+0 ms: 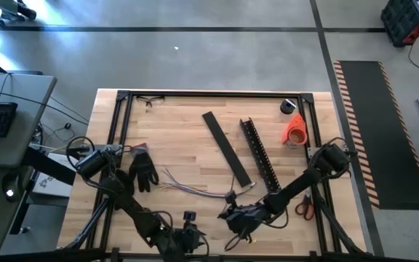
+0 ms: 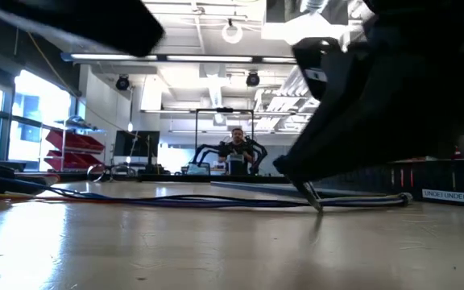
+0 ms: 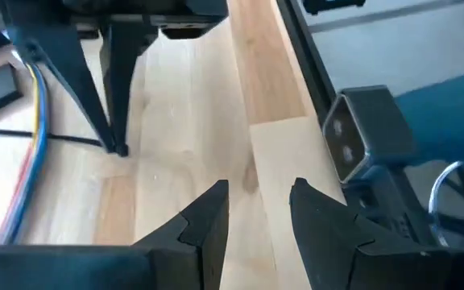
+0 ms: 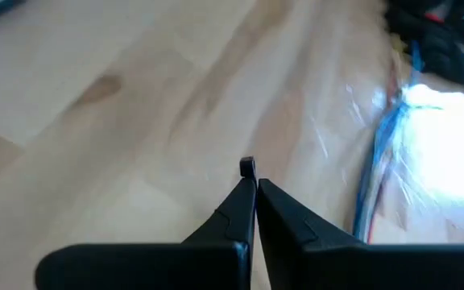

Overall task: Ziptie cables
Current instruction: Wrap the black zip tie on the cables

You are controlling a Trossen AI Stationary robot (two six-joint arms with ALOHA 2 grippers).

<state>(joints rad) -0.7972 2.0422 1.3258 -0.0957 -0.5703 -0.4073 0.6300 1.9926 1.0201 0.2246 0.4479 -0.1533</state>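
Note:
The cables, a loose bundle of thin purple, whitish and brown wires, lie on the wooden table near its middle. In the low view they run flat across the boards. My right gripper is near the front edge, just to the near left of the cables' right end. It is shut on a thin dark zip tie. My left gripper is at the front edge to the left of the right one. It stands open over bare wood with nothing between its fingers. My right gripper pinches the thin dark zip tie between its two fingertips; a small dark end sticks out just past them. The fingers slant down toward the table. In the low view a thin sliver slants from the gripper down to the boards.
A flat black strip and a long slotted channel bar lie slanting behind the cables. Black gloves lie at the left, an orange tape roll at the far right, and scissors at the near right. A black frame rims the table.

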